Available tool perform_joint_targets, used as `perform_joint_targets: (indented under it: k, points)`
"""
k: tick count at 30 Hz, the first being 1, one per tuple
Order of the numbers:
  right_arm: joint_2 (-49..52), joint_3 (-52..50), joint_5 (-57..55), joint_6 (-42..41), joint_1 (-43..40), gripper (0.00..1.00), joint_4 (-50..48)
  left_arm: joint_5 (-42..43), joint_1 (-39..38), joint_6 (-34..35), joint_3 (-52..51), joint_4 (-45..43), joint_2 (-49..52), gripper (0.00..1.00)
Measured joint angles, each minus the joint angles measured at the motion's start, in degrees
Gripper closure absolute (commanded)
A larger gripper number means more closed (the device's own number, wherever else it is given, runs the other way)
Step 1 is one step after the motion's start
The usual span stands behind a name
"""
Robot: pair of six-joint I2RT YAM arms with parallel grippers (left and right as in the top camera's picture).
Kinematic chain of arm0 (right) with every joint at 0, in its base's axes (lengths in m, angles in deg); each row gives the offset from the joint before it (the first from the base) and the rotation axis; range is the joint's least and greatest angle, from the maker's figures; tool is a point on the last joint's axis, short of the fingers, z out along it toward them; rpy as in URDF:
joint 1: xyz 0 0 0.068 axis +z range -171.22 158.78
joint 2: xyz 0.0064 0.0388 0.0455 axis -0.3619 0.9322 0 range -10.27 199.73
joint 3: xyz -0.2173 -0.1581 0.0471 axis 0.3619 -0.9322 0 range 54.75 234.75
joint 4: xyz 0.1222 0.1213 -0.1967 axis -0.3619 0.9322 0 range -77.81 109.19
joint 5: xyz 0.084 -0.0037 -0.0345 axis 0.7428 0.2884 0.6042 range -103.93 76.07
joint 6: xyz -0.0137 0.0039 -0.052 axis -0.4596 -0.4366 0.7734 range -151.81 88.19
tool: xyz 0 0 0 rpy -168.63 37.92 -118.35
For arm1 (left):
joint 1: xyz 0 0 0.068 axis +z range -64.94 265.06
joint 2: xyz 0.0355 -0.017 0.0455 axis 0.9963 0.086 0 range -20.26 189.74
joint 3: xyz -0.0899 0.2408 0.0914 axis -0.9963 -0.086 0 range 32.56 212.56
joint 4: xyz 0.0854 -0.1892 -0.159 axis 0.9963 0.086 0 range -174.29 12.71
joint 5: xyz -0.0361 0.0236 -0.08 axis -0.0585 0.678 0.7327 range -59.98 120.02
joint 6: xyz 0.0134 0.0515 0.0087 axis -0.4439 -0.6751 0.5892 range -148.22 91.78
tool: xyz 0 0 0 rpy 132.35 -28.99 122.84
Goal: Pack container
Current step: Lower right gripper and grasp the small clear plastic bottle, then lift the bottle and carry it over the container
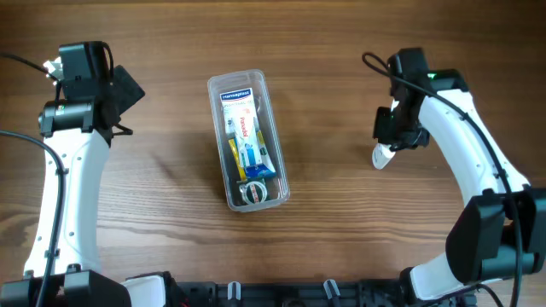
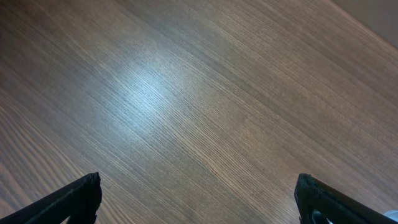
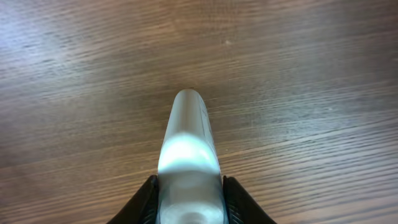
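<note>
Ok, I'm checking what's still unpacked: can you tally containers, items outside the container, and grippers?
Clear container: 1
White tube outside it, held in the right gripper: 1
Grippers: 2 (the left gripper is open and empty)
Total: 4

At nine o'clock the left fingers (image 2: pixel 74 200) gape wide apart; at three o'clock the right fingers (image 3: pixel 147 205) pinch a tube (image 3: pixel 188 149).

White rounded tube (image 3: pixel 188 149) between the dark fingers of the right hand (image 3: pixel 189 193), over wooden table (image 3: pixel 311 74)
</note>
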Motion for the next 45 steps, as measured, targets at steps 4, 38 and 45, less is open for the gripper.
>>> perform_joint_targets:
  k: [4,38,45]
  points:
    - [0.0,5.2,0.0,0.0,0.0,0.96,2.8,0.0,0.0,0.0,0.0,0.0,0.0,0.0]
    - [-0.1,26.7,7.3,0.5,27.5,0.96,7.2,0.0,0.0,0.0,0.0,0.0,0.0,0.0]
    - [-0.1,26.7,6.2,0.4,32.3,0.96,3.6,0.0,0.0,0.0,0.0,0.0,0.0,0.0]
